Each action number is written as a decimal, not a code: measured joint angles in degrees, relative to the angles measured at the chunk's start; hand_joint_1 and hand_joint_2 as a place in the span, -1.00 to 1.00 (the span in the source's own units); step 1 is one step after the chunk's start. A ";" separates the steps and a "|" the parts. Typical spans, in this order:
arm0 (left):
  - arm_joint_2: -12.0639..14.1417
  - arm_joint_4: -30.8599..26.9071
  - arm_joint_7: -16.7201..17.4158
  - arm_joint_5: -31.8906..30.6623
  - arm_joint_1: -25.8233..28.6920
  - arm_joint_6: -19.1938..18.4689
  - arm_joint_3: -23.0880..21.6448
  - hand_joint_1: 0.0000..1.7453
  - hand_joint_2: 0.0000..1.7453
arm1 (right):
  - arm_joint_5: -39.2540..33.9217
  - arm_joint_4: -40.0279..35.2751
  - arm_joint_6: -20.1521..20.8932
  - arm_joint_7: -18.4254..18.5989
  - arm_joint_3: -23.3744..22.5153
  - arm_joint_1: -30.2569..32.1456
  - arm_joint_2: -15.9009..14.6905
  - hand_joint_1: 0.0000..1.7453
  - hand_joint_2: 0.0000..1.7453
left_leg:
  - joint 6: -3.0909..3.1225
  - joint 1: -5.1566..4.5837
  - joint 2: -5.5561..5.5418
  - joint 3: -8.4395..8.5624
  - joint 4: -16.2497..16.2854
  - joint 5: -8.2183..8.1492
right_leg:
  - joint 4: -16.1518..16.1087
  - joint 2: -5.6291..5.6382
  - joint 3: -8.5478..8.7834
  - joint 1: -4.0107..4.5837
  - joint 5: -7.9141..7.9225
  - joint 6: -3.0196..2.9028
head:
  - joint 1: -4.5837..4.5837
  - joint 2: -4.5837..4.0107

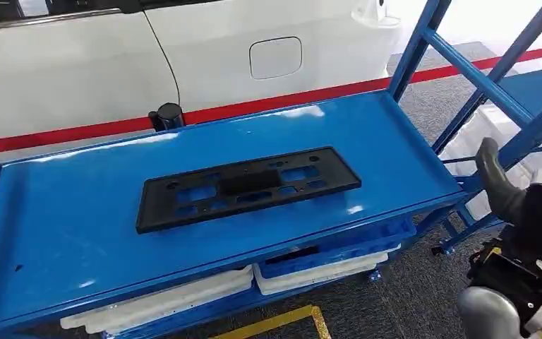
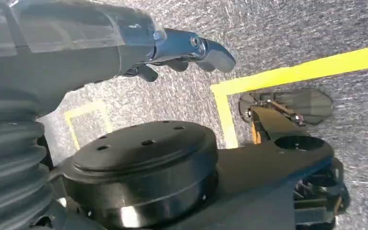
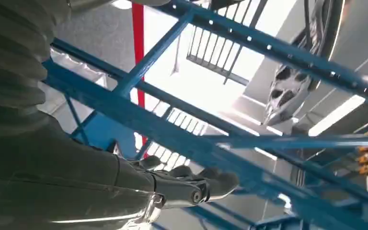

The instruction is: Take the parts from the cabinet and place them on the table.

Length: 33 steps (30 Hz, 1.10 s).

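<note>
Looking down at a glossy blue table (image 1: 77,212) with the black plastic part (image 1: 247,186) lying flat near the middle, long side running across, nothing touching it. Under the tabletop there's a lower shelf with white foam trays (image 1: 162,300) and a blue bin (image 1: 339,247). Behind the table sits a white car (image 1: 183,49) with its fuel flap showing, and a red stripe (image 1: 56,135) runs along the floor. Grey carpet with yellow tape lines (image 2: 297,72) covers the ground. A blue rack (image 1: 494,85) stands off the table's right end.

Right hand (image 1: 497,180) is raised beside that rack, off the table edge, holding nothing, fingers (image 3: 215,182) loosely extended near the blue bars. Left hand (image 2: 182,55) hangs low over the carpet, also holding nothing, fingers a bit curled but apart.
</note>
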 joint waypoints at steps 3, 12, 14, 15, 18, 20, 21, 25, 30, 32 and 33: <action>0.13 0.00 0.02 -0.57 -0.13 -0.17 0.00 -1.00 1.00 | 2.79 0.02 4.82 2.35 5.04 -3.70 -4.34 -1.00 1.00 | 0.01 0.02 -0.19 0.07 0.01 0.01 | 0.00 -0.05 0.01 0.01 0.00 0.01 | -0.07 0.00; 0.24 0.00 -0.42 -1.33 -0.11 -0.39 -0.09 -1.00 1.00 | 6.75 0.04 14.07 5.70 14.31 -12.34 -11.38 -1.00 1.00 | 0.03 0.03 -0.86 -0.01 0.02 0.03 | 0.00 -0.38 0.00 0.01 -0.04 0.04 | -0.07 0.00; 0.24 0.00 -0.42 -1.42 -0.10 -0.41 -0.09 -1.00 1.00 | 6.77 0.04 14.11 5.77 15.25 -12.97 -12.17 -1.00 1.00 | 0.03 0.03 -0.99 -0.04 0.02 0.04 | -0.01 -0.49 0.01 0.01 -0.07 0.05 | -0.07 0.00; 0.24 0.00 -0.42 -1.46 -0.09 -0.42 -0.09 -1.00 1.00 | 6.86 0.04 14.29 5.81 15.83 -13.26 -12.53 -1.00 1.00 | 0.03 0.02 -1.01 -0.05 0.02 0.04 | -0.01 -0.50 0.01 0.01 -0.07 0.05 | -0.04 0.00; 0.24 0.00 -0.39 -1.66 -0.09 -0.48 -0.13 -1.00 1.00 | 6.00 0.09 16.24 6.77 17.31 -14.71 -13.53 -1.00 1.00 | 0.03 0.02 -1.02 -0.08 0.02 0.03 | 0.00 -0.50 0.00 0.01 -0.07 0.05 | -0.04 0.00; 0.24 0.00 -0.31 -1.77 -0.09 -0.50 -0.15 -1.00 1.00 | 2.61 0.26 18.02 7.67 18.42 -16.00 -14.07 -1.00 1.00 | 0.03 0.02 -1.02 -0.07 0.02 0.04 | -0.01 -0.50 0.00 0.01 -0.07 0.05 | -0.04 0.00; 0.24 0.00 -0.26 -1.84 -0.09 -0.55 -0.15 -1.00 1.00 | 0.33 0.39 18.62 7.86 18.88 -16.59 -14.31 -1.00 1.00 | 0.03 0.02 -1.03 -0.08 0.02 0.04 | -0.01 -0.53 0.00 0.01 -0.07 0.05 | -0.04 0.00; 0.24 0.00 -0.26 -1.86 -0.10 -0.55 -0.20 -1.00 1.00 | -9.08 1.16 17.80 7.95 20.74 -18.60 -14.86 -1.00 1.00 | 0.03 0.03 -1.07 -0.09 0.02 0.04 | -0.01 -0.61 0.01 0.01 -0.08 0.05 | -0.04 0.00; 0.26 0.00 0.11 -2.23 -0.11 -0.55 -0.22 -1.00 1.00 | -12.17 4.72 15.34 5.53 24.40 -18.33 -14.66 -1.00 1.00 | 0.03 0.03 -1.10 -0.13 0.02 0.04 | -0.01 -0.65 0.00 0.02 -0.10 0.07 | -0.04 0.00; 0.24 0.00 0.55 -2.45 -0.11 -0.37 -0.22 -1.00 1.00 | -14.17 7.06 13.85 3.75 26.18 -17.86 -14.18 -1.00 1.00 | 0.03 0.04 -1.10 -0.15 0.02 0.04 | 0.00 -0.67 0.00 0.02 -0.10 0.08 | -0.04 0.00; 0.24 0.00 0.70 -2.69 -0.12 0.00 -0.22 -1.00 1.00 | -16.02 8.41 12.92 2.62 26.96 -17.50 -13.79 -1.00 1.00 | 0.03 0.04 -1.09 -0.15 0.02 0.04 | 0.00 -0.67 0.00 0.02 -0.11 0.08 | -0.05 0.00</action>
